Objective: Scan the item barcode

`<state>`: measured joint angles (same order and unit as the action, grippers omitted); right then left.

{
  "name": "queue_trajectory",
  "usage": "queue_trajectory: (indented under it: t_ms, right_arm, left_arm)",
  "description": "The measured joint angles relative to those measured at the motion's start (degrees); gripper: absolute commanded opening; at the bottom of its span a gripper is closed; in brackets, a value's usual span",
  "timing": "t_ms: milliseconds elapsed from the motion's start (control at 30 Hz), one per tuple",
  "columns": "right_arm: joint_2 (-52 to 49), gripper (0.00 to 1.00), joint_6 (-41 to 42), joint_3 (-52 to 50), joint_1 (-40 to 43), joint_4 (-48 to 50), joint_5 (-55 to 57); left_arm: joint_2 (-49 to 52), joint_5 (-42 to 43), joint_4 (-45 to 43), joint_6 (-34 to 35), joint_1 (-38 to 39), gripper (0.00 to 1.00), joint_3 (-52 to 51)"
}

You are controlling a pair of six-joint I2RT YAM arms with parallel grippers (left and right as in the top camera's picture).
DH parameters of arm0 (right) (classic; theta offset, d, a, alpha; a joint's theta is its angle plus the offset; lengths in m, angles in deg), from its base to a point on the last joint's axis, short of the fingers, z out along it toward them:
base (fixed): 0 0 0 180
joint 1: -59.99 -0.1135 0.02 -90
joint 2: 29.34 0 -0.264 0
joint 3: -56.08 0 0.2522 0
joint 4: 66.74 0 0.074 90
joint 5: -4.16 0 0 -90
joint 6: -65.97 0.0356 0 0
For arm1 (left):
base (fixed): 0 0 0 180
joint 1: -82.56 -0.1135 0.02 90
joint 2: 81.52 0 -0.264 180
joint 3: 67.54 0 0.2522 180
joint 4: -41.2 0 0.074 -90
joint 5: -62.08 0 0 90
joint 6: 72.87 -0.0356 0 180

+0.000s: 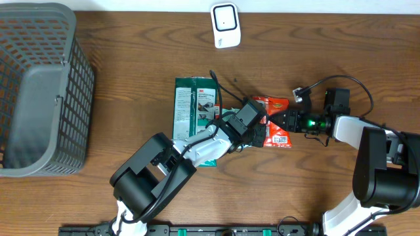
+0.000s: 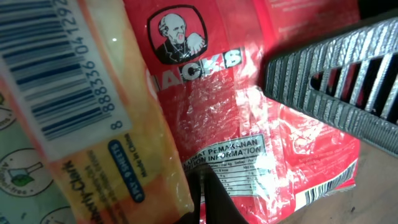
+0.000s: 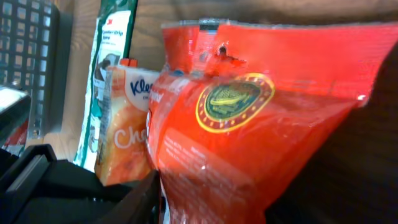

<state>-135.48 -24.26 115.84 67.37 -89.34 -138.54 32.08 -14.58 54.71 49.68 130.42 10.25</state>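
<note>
A red snack packet (image 1: pixel 278 131) lies at mid-table between both grippers. Its white barcode label (image 2: pixel 323 191) shows at its lower corner in the left wrist view. My right gripper (image 1: pixel 281 121) comes in from the right and is closing on the packet (image 3: pixel 249 124), a dark finger to each side. One of its ribbed fingers (image 2: pixel 336 74) lies across the packet. My left gripper (image 1: pixel 257 126) is shut, with its tips (image 2: pixel 208 199) at the seam between the packet and an orange tissue pack (image 2: pixel 93 124) with its own barcode. The white scanner (image 1: pixel 225 25) stands at the far edge.
A green 3M package (image 1: pixel 193 105) lies flat left of the grippers, partly under the left arm. A grey wire basket (image 1: pixel 39 92) fills the table's left side. The right arm's cable (image 1: pixel 328 80) loops above its wrist.
</note>
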Motion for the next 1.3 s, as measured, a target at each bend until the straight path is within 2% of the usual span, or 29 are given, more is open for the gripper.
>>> queue_trajectory:
  t_ms: [33, 67, 100, 200, 233, 400, 533, 633, 667, 700, 800, 967, 1067, 1233, 1300]
  right_arm:
    - [0.0, 0.35, 0.0, 0.0, 0.0, -0.4, 0.0]
    - [0.0, 0.26, -0.2, 0.0, 0.3, -1.0, 0.0]
    - [0.0, 0.25, -0.2, 0.0, 0.7, -1.4, -0.2]
    - [0.0, 0.24, -0.2, 0.0, 2.8, -4.9, -1.3]
    - [0.0, 0.24, -0.3, 0.0, 3.7, -6.2, -1.6]
    - [0.0, 0.22, -0.3, 0.0, 7.3, -13.7, -2.0]
    - [0.0, 0.37, -0.2, 0.0, 7.7, -17.4, -1.4]
    - [0.0, 0.47, -0.1, 0.0, 7.7, -16.4, -0.6]
    - [0.0, 0.51, 0.2, 0.0, 7.7, -15.0, -1.0]
    - [0.0, 0.53, 0.2, 0.0, 7.7, -14.2, -1.4]
    - [0.0, 0.60, 0.6, 0.0, 7.7, -12.0, -2.1]
    - [0.2, 0.65, 0.9, -0.1, 7.7, -10.6, -3.0]
    - [0.3, 0.62, 0.9, -0.7, 7.7, -7.5, -3.2]
    - [0.6, 0.50, 0.9, -1.9, 6.6, -5.4, -2.5]
    - [0.6, 0.42, 0.7, -2.1, 4.9, -5.0, -1.9]
  left_arm:
    - [0.0, 0.0, 0.0, 0.0, 0.0, 0.08, 0.0]
    - [0.0, 0.0, 0.0, 0.0, 0.0, 0.08, 0.0]
    - [0.0, 0.0, 0.0, -0.3, 0.0, 0.08, 0.0]
    - [0.0, 0.0, 0.0, -1.1, 0.0, 0.17, 0.0]
    - [0.0, 0.0, 0.0, -1.2, 0.0, 0.26, 0.0]
    - [0.0, 0.0, 0.1, -1.7, 0.0, 0.30, 0.0]
    - [-0.1, 0.4, 0.1, -1.7, 0.0, 0.28, 0.0]
    - [-0.2, 0.5, 0.5, -1.9, 0.0, 0.19, 0.0]
    - [-0.2, 0.7, 0.8, -1.9, 0.0, 0.10, 0.0]
    - [-0.2, 0.9, 1.0, -2.0, 0.0, 0.08, 0.0]
    - [-0.2, 1.0, 1.3, -2.4, 0.0, 0.07, 0.0]
    - [-0.2, 1.3, 1.3, -2.4, 0.0, 0.07, 0.0]
    - [-0.2, 1.3, 1.3, -2.4, 0.0, 0.07, 0.0]
    - [-0.2, 1.3, 1.3, -2.4, 0.0, 0.07, 0.0]
    - [-0.2, 1.3, 1.3, -2.4, 0.0, 0.07, 0.0]
